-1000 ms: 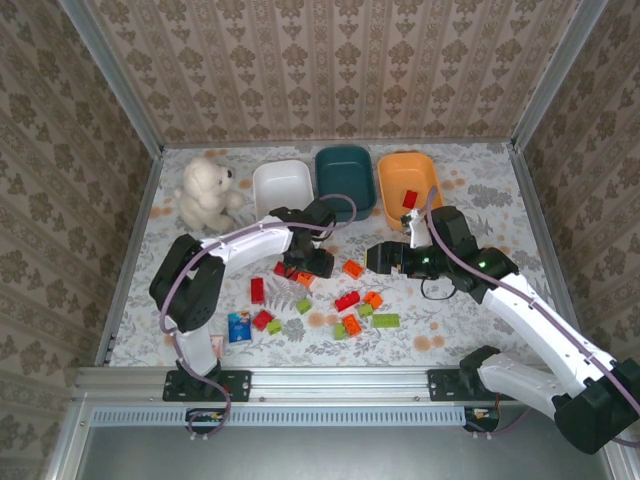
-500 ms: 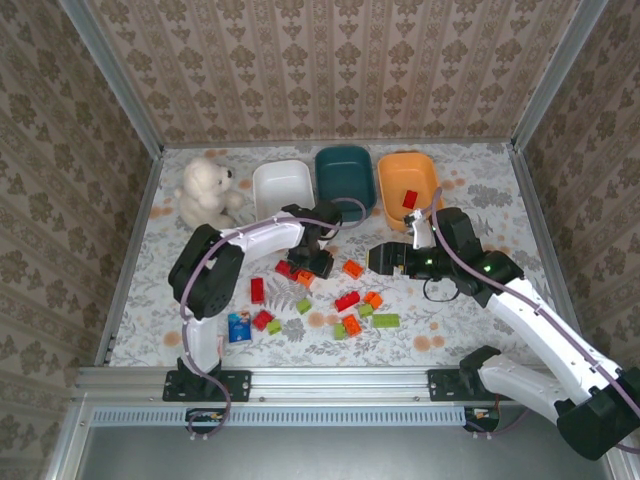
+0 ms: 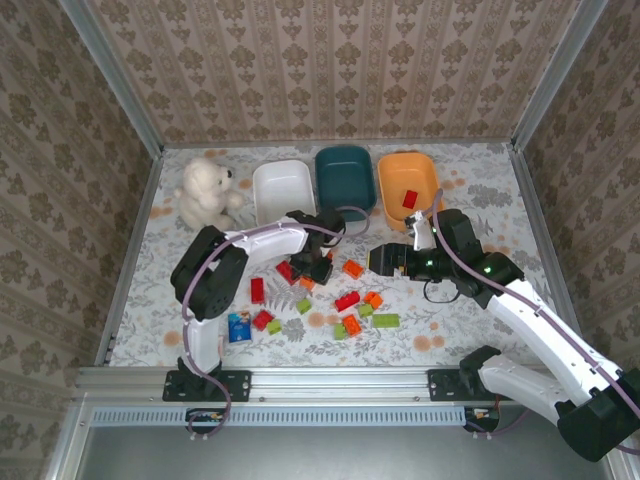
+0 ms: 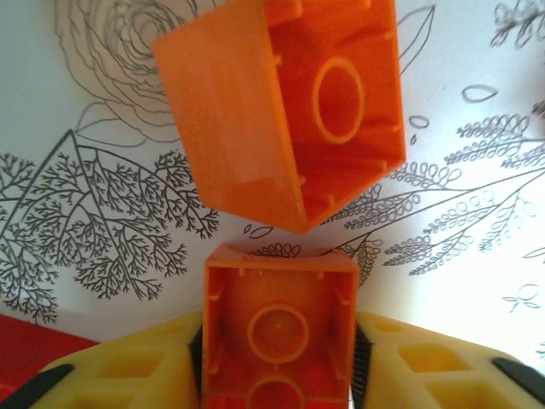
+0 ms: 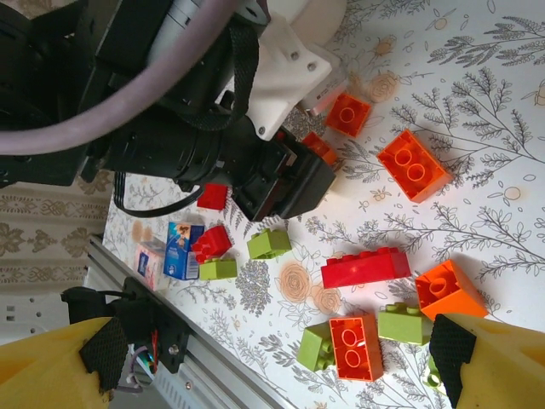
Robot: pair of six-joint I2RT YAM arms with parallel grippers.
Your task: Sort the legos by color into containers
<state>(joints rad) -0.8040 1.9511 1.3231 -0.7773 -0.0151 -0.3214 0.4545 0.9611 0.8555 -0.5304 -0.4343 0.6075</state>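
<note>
Left gripper (image 4: 279, 362) is pinching an orange lego (image 4: 279, 328) near the table's (image 3: 470, 195) middle, the brick's lower part running off the frame's bottom. Right gripper (image 5: 274, 358) is hanging spread wide.

A robot test cell in a lab, dressed up to look homely: damask wallpaper panels (image 3: 340, 70) set in bare aluminium framing (image 3: 112, 75) box in a counter (image 3: 480, 185) under a flower-print cloth. A left arm (image 3: 255, 238) and a right arm (image 3: 545, 325), trailing cables, are bolted to an aluminium rail (image 3: 340, 382). Props are a teddy bear (image 3: 205, 192), a white tub (image 3: 283, 185), a teal tub (image 3: 345, 175), an orange tub (image 3: 415, 172) and scattered toy bricks (image 3: 350, 300)
</note>
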